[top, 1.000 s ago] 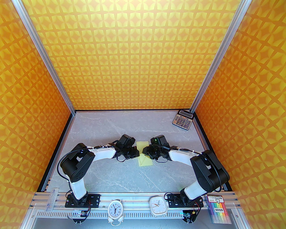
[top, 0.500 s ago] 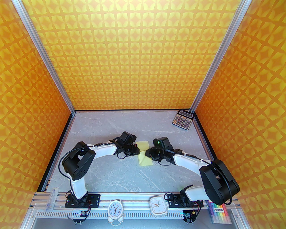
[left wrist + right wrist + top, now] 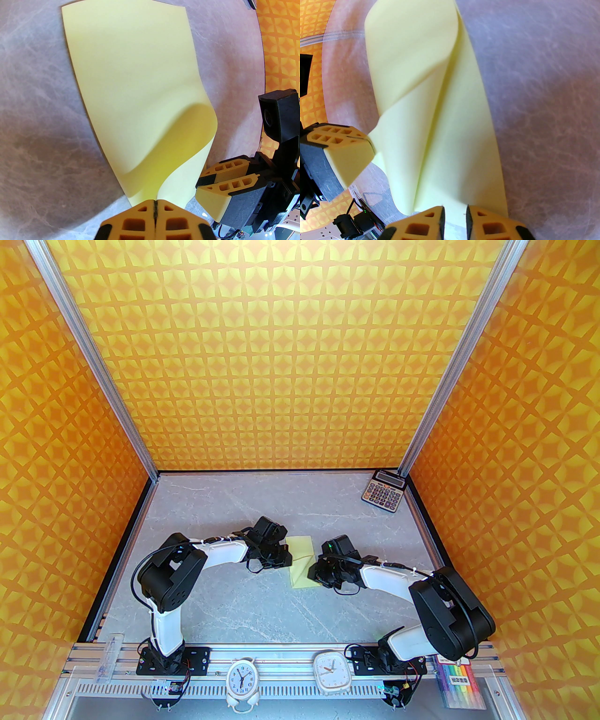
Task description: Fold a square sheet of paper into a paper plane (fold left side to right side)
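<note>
Paper is the thing to watch here. The square sheet of paper [image 3: 302,563] lies mid-tabletop [image 3: 234,605], directly between the two arms, with its far part flat on the surface and its left side lifted and rolling toward the right.

The left end effector [image 3: 155,202] is clenched on the sheet's near left edge. Its pads meet with no gap, and the paper comes straight out from between them. That pinch is what keeps the flap in the air: the sheet bows up into a soft loop rather than a crease, which suits a left-to-right fold whose edges have not yet been matched.

The right end effector [image 3: 454,212] sits low at the sheet's near right side with its fingers narrowly parted. Nothing is clearly caught between them, so you should treat it as released. It looks placed to steady that side or to receive the incoming edge.

From above you get the layout: both wrists crowd the sheet and hide the contact points. The left wrist camera fills that in, showing the pinch itself, the shaded hollow under the curl, and the right end effector [image 3: 201,184] side-on, just beside the paper's [image 3: 131,70] right edge. The right wrist camera gives you the other side of the loop. There the left end effector [image 3: 369,143] grips the raised edge, and a faint lengthwise ridge runs down the paper [image 3: 450,140]. You cannot tell whether that ridge is a set crease.
</note>
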Robot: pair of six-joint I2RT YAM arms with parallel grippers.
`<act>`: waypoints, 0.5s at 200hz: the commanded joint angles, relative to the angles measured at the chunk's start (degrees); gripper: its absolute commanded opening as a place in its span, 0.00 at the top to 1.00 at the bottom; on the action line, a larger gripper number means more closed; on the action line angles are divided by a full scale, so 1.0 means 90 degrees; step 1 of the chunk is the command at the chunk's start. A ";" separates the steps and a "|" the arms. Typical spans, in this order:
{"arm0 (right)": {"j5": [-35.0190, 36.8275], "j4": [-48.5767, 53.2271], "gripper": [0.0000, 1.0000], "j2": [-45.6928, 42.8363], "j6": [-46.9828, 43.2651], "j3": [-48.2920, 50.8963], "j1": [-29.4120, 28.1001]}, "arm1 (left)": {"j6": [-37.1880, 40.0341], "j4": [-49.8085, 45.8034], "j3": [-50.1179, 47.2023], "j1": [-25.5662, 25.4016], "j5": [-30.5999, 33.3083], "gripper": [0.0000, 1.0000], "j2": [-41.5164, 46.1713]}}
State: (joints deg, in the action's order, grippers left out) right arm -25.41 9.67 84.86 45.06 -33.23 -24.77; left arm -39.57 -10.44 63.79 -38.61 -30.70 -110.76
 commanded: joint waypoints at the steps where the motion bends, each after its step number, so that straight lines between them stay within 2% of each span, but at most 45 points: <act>1: 0.0148 0.0097 0.77 0.0073 -0.0145 -0.0045 -0.0050 | 0.0248 -0.0210 0.0231 0.0051 -0.0126 1.00 -0.0181; 100: 0.0178 0.0141 0.77 0.0123 -0.0202 -0.0031 -0.0060 | 0.0460 -0.0407 0.0387 0.0055 -0.0125 1.00 -0.0338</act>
State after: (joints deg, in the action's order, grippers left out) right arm -25.21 9.69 85.17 44.25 -33.23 -24.80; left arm -37.15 -12.45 65.82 -38.59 -30.87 -112.86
